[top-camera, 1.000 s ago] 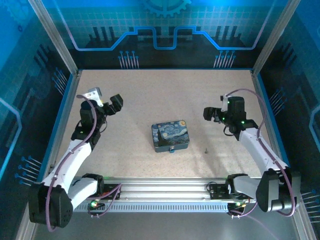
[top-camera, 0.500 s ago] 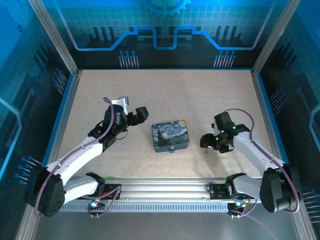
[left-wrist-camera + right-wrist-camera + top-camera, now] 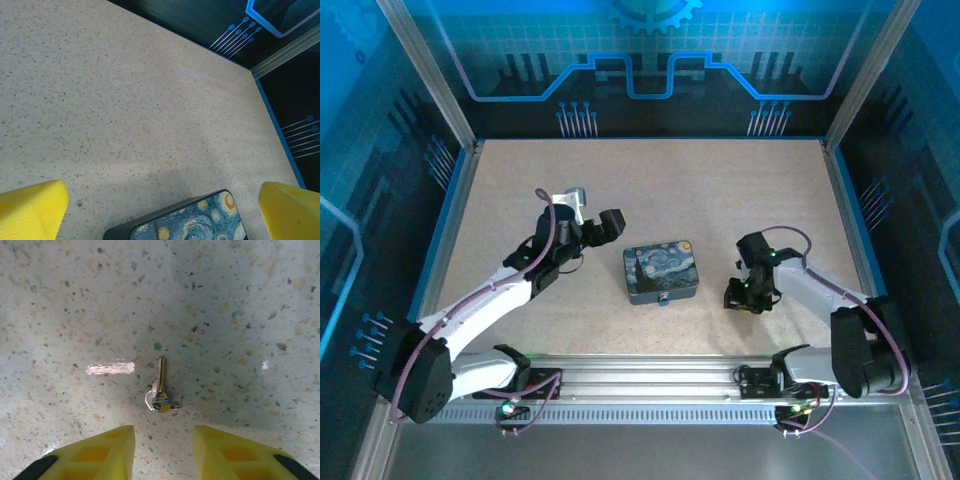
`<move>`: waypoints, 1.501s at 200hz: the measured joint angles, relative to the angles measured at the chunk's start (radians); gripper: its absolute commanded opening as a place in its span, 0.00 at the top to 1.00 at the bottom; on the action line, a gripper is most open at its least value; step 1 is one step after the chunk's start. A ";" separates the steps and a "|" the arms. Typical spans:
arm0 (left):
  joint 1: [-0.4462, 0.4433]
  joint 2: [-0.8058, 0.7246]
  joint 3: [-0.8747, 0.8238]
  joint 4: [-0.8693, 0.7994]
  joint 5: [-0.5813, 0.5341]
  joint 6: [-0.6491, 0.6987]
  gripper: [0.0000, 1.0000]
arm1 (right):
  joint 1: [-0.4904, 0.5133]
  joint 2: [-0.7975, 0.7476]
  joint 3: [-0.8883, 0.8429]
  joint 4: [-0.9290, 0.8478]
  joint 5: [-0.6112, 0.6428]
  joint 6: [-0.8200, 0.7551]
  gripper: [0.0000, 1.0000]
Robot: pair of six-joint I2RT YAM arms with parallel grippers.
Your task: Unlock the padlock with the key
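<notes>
Small thin shiny metal key (image 3: 160, 387) lies flat on the speckled bench (image 3: 250, 300), just ahead of the right hand (image 3: 164, 450), whose jaws are narrowly apart and grasping nothing. Key looks light, stiff and slippery. I'd pinch its ringed head. Left hand (image 3: 162, 212) is wide open and empty.

Cool blue cast, soft shadows, glare streak on table (image 3: 110, 368)

Tin (image 3: 661, 272) mid tabletop (image 3: 650, 190). Padlock (image 3: 664, 300) at tin's near edge. Key (image 3: 160, 390) flat on tabletop, right of tin, just ahead of my right fingers (image 3: 100, 452). My left fingers (image 3: 30, 207) left of tin.
</notes>
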 measured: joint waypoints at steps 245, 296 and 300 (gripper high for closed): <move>0.000 0.000 0.002 -0.003 0.000 0.006 0.01 | 0.009 0.033 0.005 0.059 0.038 -0.008 1.00; 0.000 -0.022 0.006 -0.030 0.009 -0.019 0.01 | 0.015 -0.107 0.017 0.045 0.069 -0.058 1.00; 0.000 -0.023 0.009 -0.033 0.013 -0.029 0.01 | 0.016 -0.121 0.020 0.045 0.071 -0.067 1.00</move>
